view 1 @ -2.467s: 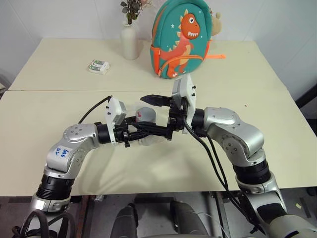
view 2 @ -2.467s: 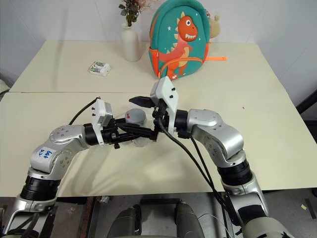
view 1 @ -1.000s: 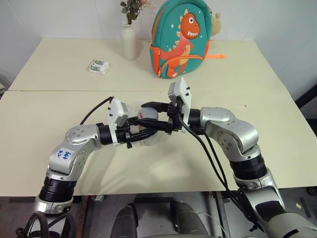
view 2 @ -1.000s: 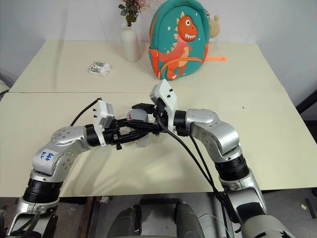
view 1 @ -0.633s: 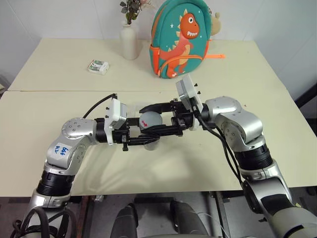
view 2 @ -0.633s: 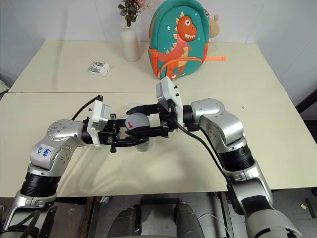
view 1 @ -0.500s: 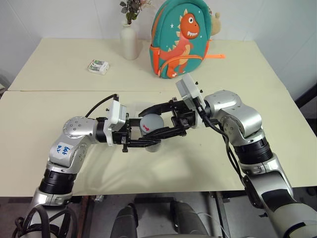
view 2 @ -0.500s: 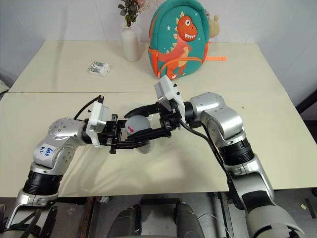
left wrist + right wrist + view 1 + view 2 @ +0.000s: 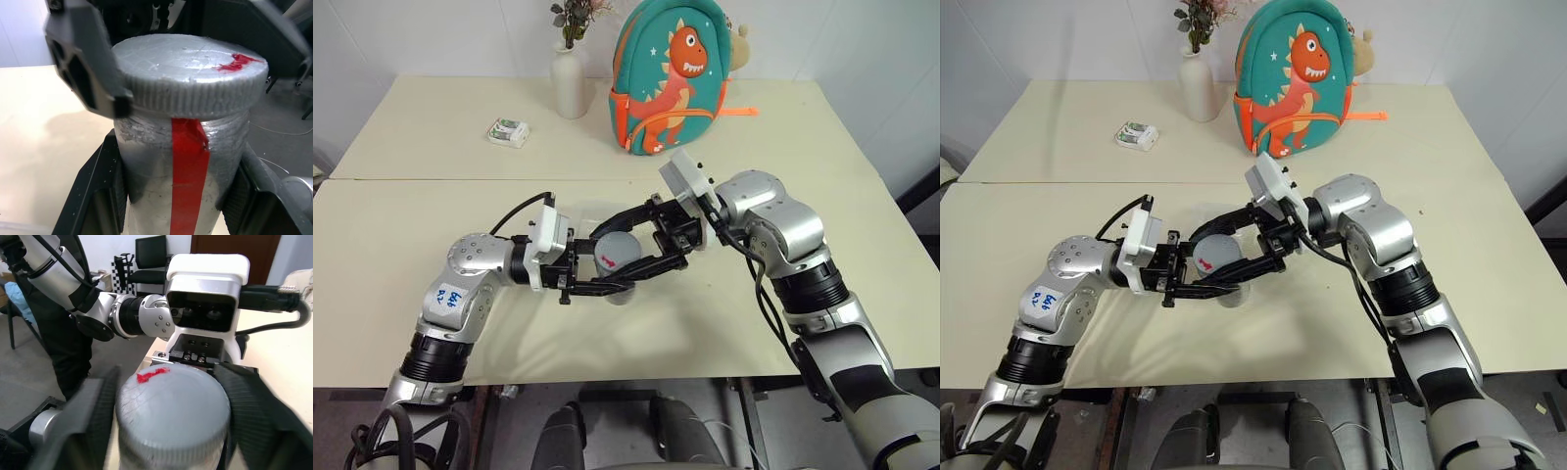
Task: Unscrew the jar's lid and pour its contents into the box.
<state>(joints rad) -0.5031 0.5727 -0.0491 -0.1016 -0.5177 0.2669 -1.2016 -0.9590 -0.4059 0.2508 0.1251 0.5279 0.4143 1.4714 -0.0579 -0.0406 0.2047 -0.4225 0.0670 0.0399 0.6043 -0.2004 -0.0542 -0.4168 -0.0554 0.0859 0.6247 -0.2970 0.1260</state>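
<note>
The left gripper (image 9: 597, 284) is clamped on the jar (image 9: 182, 166), held above the table (image 9: 431, 235) centre. At its 3 o'clock, the right gripper (image 9: 615, 247) straddles the lid (image 9: 172, 401), fingers parted just beside its rim.

A small white sticker (image 9: 448, 297) on the left arm's silver upper segment bears blue handwritten characters, not legible; no other text can be read.
</note>
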